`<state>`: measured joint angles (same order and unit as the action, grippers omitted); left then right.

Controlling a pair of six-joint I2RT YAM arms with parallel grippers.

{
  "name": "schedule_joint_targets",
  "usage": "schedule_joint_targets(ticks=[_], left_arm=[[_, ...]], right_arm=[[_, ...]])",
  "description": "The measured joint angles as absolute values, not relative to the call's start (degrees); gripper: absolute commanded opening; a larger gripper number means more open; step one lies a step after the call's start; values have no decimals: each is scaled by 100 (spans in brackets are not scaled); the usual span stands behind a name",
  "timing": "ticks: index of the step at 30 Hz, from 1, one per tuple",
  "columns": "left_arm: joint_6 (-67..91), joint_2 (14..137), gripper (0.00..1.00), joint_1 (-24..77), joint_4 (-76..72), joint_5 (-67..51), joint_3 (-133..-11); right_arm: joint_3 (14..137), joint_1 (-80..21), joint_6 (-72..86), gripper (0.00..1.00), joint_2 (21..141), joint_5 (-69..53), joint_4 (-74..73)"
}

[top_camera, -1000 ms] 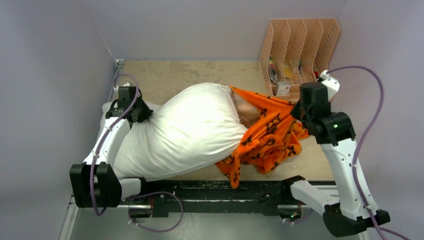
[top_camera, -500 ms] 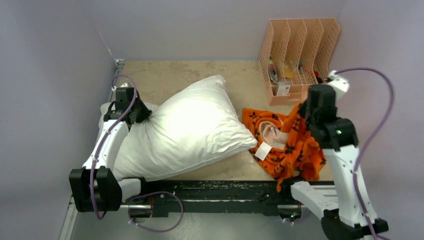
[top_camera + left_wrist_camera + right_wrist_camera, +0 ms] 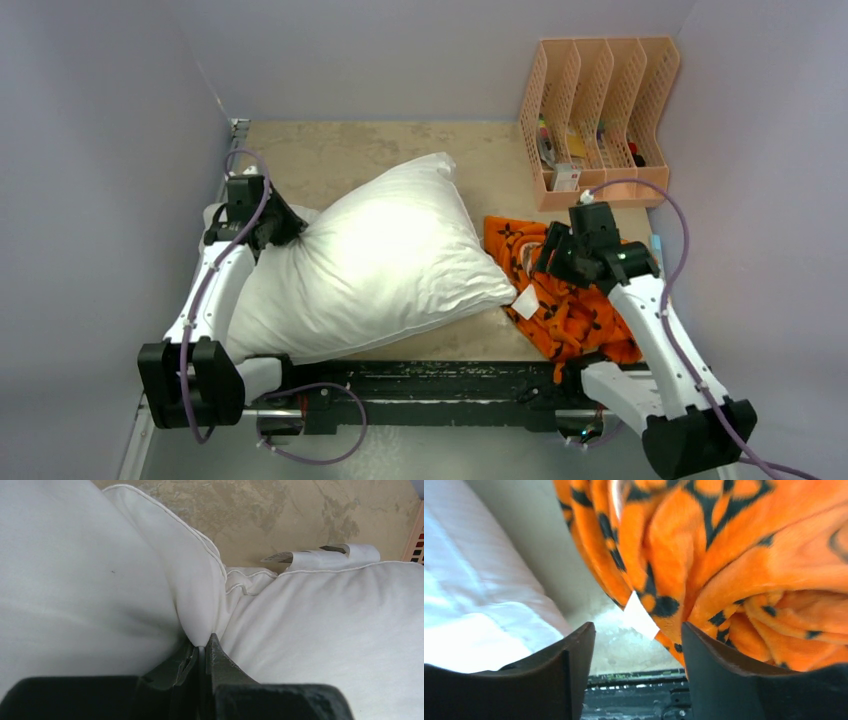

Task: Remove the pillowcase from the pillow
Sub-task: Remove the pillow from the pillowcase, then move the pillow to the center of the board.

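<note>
1. The left gripper (image 3: pixel 202 647) is pinched tight on a fold of the pillow (image 3: pixel 380 260) near its far left corner, with only a sliver of white cloth showing between its fingers
2. The right gripper (image 3: pixel 636 630) is spread wide and has hold of nothing. It hangs low over the left edge of the pillowcase (image 3: pixel 575 315), and the orange plush lies just beside its right finger
3. The pillowcase lies in a crumpled heap on the table (image 3: pixel 330 155), right of the pillow and fully off it. The pillow's near right corner reaches its white tag (image 3: pixel 527 301)
4. A second ago the case still covered the pillow's right end. Half a second ago it was off, with part of it lifted up at the raised right gripper. Since then that arm has come down and leftward and released the fabric, while the pillow and left arm have not shifted
5. The peach file rack (image 3: pixel 600 100) stands in the far right corner, behind the heap and apart from it
</note>
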<state>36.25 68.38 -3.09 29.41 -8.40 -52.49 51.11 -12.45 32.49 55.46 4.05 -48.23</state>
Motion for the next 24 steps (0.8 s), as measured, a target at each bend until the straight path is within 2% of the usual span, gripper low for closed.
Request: schedule_joint_targets(ticks=[4,7,9,13,15,17,19,20,24], left_arm=[[3583,6836,0,-309,2971,-919,-5262],[3544,6799,14,-309,3037,-972,-5275],[3514,6746,35,-296,3081,-1020,-5275],[3457,6641,54,-165,3205,-1116,-5286],[3426,6602,60,-54,3280,-1111,-5345],[3426,6530,63,21,3413,-1105,-5472],[3433,6412,64,51,3566,-1094,-5607],[3441,6324,64,60,3669,-1090,-5690],[3555,5948,64,95,4147,-974,-6001]], right_arm=[[5881,-1247,3308,95,5144,864,-4932],[6346,-1245,3393,98,4711,1723,-5033],[6390,-1236,3363,96,4567,2056,-5081],[5957,-1214,3120,87,5137,1337,-4692],[5433,-1214,3140,77,5651,727,-4268],[4873,-1221,3170,71,6204,279,-3900],[4462,-1225,3186,57,6563,12,-3806],[4372,-1225,3148,54,6650,-69,-3848],[4751,-1225,2882,61,6602,-397,-3968]])
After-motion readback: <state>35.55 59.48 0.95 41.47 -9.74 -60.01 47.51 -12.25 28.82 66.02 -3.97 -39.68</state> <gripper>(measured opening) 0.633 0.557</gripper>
